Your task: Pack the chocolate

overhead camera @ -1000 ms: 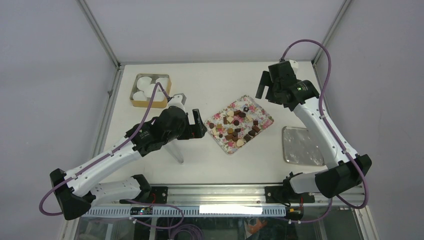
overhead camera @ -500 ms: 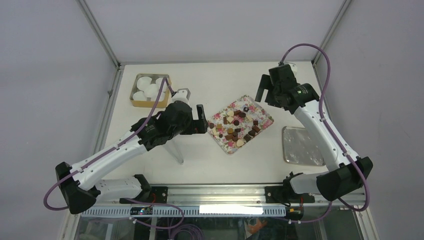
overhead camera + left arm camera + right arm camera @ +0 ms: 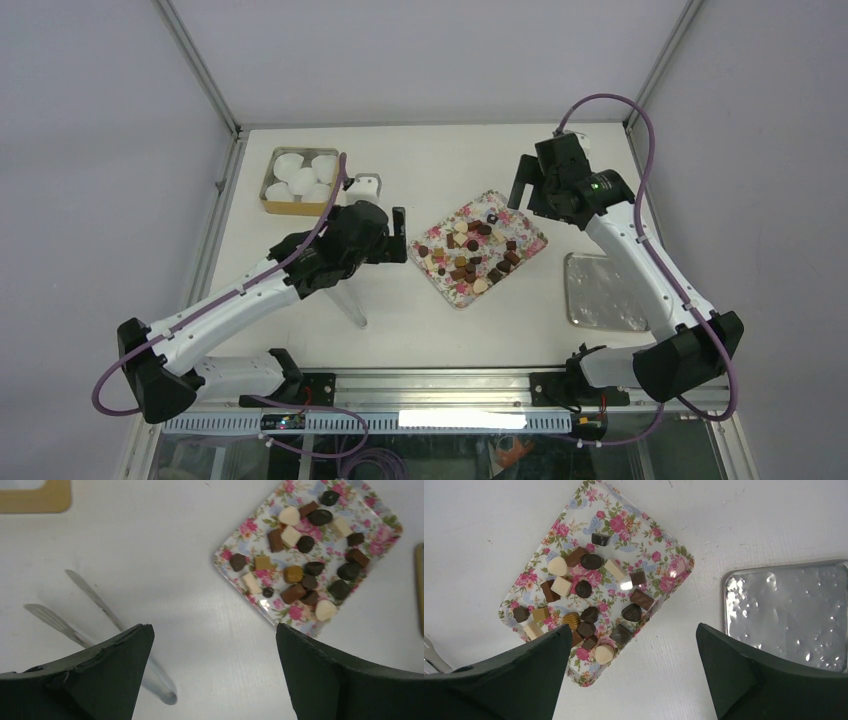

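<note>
Chocolate (image 3: 294, 573) lies scattered over the flowered tray (image 3: 616, 522) in the middle of the surface. It is a loose crowd of dark, tan and cream pieces, several touching. None shows in the gold-rimmed tin (image 3: 272, 207) of white paper cups (image 3: 300, 181) at the far left, so the packing looks barely begun.

The left jaws stand spread wide with nothing between them, high over bare surface between the tray and a pair of metal tongs (image 3: 92, 596). The right jaws are likewise wide apart and empty, looking down on the tray from its far side, with a shiny metal lid (image 3: 784, 615) off to the right.

The step in hand seems to be the approach — choosing a piece or a tool, with the left arm already on the move and the right one waiting. A direct pick would call for narrowing the jaws and dropping onto a piece that sits apart, such as one near the tray's rim, so its neighbours are not knocked. If the tongs are meant to be used, the left arm sits closer to them.
</note>
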`<state>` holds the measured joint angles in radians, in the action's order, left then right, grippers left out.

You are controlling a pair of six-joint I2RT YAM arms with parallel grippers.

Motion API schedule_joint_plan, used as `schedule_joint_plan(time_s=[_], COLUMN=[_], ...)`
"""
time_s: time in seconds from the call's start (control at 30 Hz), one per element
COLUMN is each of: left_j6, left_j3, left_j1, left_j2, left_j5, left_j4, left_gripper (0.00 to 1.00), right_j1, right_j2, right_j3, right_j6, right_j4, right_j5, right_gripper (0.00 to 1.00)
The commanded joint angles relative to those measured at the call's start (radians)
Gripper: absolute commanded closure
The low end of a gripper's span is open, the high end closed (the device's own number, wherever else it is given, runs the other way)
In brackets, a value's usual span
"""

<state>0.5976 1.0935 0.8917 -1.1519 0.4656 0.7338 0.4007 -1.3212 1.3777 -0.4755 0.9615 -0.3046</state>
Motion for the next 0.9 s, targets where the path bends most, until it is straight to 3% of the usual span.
schedule_joint_plan(time_s=[0.0, 0.1, 0.2, 0.33, 0.63, 0.77, 0.87], left_j6=[-0.179, -0.221, -0.264, -0.28, -0.239, -0.193, -0.194], left_j3=[0.031, 0.096, 0.166, 0.273, 0.396, 0.538, 0.64], left_j1=[-0.056, -0.31, -0.471, -0.561, -0.654, -0.783, -0.816], left_j2=[-0.019, -0.055, -0.097, -0.192, -0.359, -0.528, -0.649], left_j5=[0.265, 0.028, -0.083, -0.185, -0.374, -0.549, -0.597], left_j4=[0.04, 0.085, 0.079, 0.084, 0.081, 0.09, 0.095], left_gripper=[0.01, 0.01, 0.01, 0.01, 0.01, 0.01, 0.01], right_j1=[-0.005, -0.005, -0.005, -0.005, -0.008, -0.008, -0.008], right_j2=[-0.009, -0.027, -0.04, -0.048, -0.038, -0.035, -0.033], right_j3=[0.019, 0.033, 0.039, 0.039, 0.027, 0.02, 0.022], right_j6=[-0.019, -0.018, -0.017, -0.02, -0.017, -0.021, -0.023], right_j4=[-0.039, -0.037, -0.037, -0.036, -0.032, -0.033, -0.024], right_j5=[-0.009, -0.007, -0.008, -0.006, -0.019, -0.013, -0.011], right_gripper=[0.01, 0.01, 0.01, 0.01, 0.01, 0.01, 0.01])
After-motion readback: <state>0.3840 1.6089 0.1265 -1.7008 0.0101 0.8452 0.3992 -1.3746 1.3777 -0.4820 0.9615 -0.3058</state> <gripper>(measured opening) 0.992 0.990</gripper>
